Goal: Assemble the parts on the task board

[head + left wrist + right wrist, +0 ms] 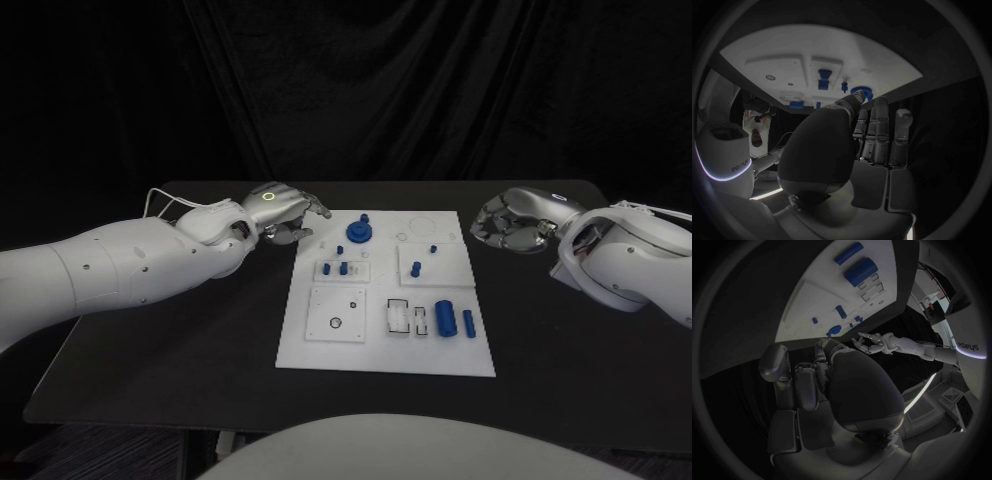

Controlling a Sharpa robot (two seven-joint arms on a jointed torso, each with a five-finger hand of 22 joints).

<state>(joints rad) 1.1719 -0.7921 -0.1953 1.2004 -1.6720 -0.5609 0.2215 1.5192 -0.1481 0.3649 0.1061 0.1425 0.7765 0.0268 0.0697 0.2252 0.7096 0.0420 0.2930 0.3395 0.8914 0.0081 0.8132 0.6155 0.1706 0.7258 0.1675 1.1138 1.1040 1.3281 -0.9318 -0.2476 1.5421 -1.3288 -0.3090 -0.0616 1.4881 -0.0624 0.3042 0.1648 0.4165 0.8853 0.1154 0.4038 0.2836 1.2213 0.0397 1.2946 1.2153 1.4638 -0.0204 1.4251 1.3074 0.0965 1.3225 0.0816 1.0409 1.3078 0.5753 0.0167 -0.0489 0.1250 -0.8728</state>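
The task board (387,345) lies flat in the middle of the black table (159,350), blue parts (447,321) dotted across it, including a round knobbed piece (359,234) near its far edge. The left hand (281,212) hovers just off the board's far left corner, fingers spread, holding nothing. The right hand (512,222) hangs beside the far right corner, fingers loosely apart, empty too.

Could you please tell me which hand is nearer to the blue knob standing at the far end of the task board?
Left. The left hand hovers just off the board's far left corner, close to the knob. The right hand hangs beyond the board's right edge, farther away.
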